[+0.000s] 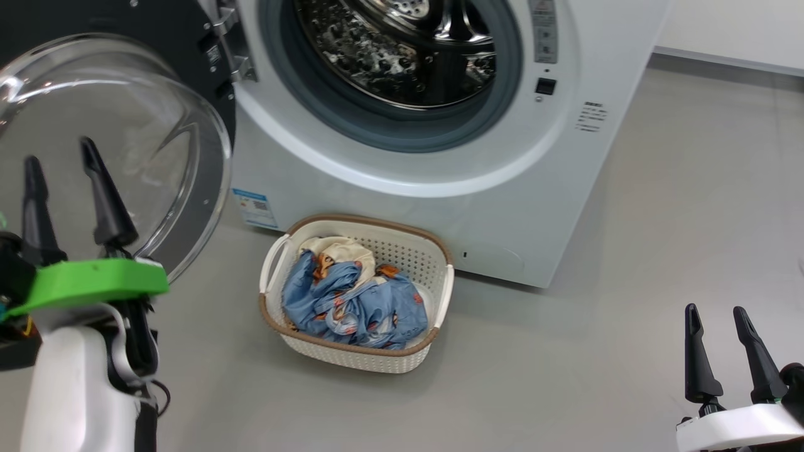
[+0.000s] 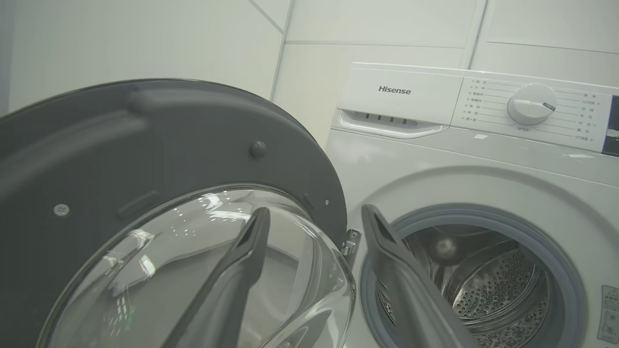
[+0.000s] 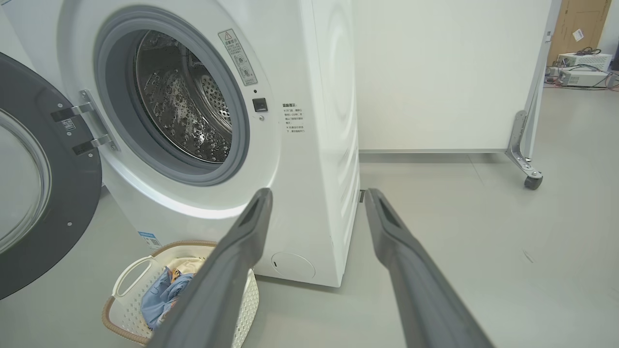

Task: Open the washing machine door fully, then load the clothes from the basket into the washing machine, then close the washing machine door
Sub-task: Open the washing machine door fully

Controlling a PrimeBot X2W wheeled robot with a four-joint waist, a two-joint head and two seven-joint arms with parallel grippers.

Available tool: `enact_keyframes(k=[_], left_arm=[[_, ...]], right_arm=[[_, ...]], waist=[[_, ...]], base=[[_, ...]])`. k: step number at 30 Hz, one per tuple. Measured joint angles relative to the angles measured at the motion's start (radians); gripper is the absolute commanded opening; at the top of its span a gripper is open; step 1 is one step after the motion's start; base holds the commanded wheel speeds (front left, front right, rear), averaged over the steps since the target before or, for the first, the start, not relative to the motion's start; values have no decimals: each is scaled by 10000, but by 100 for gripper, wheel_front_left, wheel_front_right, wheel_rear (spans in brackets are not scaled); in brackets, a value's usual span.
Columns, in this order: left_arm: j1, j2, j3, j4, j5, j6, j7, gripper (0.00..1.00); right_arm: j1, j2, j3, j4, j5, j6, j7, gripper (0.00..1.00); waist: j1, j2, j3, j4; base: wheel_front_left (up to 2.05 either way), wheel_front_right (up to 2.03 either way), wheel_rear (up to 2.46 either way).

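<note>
The washing machine door [image 1: 144, 113] stands swung out to the left of the washing machine [image 1: 440, 207], its black rim and bulging glass bowl turned towards the room and the steel drum [image 1: 402, 44] showing inside the grey rubber ring. The left gripper [image 1: 59, 154] is raised just in front of the door's glass, its two dark fingers spread apart with nothing between them. Whether a fingertip touches the glass I cannot tell. In the left wrist view one finger lies across the glass bowl and the other across the drum opening. The basket [image 1: 377, 225] sits on the grey floor [image 1: 628, 314] just in front of the machine, below the opening and near the blue label sticker [image 1: 254, 208]. The clothes [image 1: 352, 301] are heaped inside it, blue printed fabric to the front and a cream piece at the back, nearest the machine. The right gripper [image 1: 716, 312] hangs low on the right, well apart from the basket, fingers spread and holding nothing.
</note>
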Motion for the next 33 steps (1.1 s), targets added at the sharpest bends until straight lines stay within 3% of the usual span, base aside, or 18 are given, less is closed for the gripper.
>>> enact_keyframes(k=[15, 25, 33], left_arm=[[2777, 46, -1931, -40, 454, -573, 161, 100], [3913, 96, -1804, 157, 665, -598, 107, 100], [4315, 109, -1147, 4, 692, -497, 105, 100]], right_arm=[[5, -42, 295, -336, -278, 0, 0, 100], [6, -46, 274, -378, -278, 0, 0, 100], [133, -111, -94, -422, -278, 0, 0, 100]], waist=[[0, 0, -274, -1956], [0, 0, -289, -3334], [0, 0, -280, -3662]], base=[[0, 0, 0], [0, 0, 0], [0, 0, 0]])
